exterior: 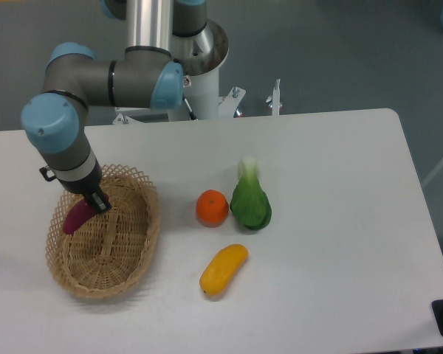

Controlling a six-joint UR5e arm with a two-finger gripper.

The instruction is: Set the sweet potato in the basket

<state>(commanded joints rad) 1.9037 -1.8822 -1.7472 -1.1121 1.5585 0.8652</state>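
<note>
The magenta-purple sweet potato [77, 217] hangs tilted over the left inner side of the tan wicker basket [133, 258], at about rim height. My gripper [94, 204] is shut on its upper right end; the fingers are mostly hidden by the wrist and the tuber. The basket stands at the left of the white table, and nothing else shows inside it.
A round orange [212, 208] and a green leafy vegetable [250, 200] lie right of the basket at mid-table. A yellow-orange elongated fruit [224, 269] lies in front of them. The arm's base [199, 81] stands at the table's back edge.
</note>
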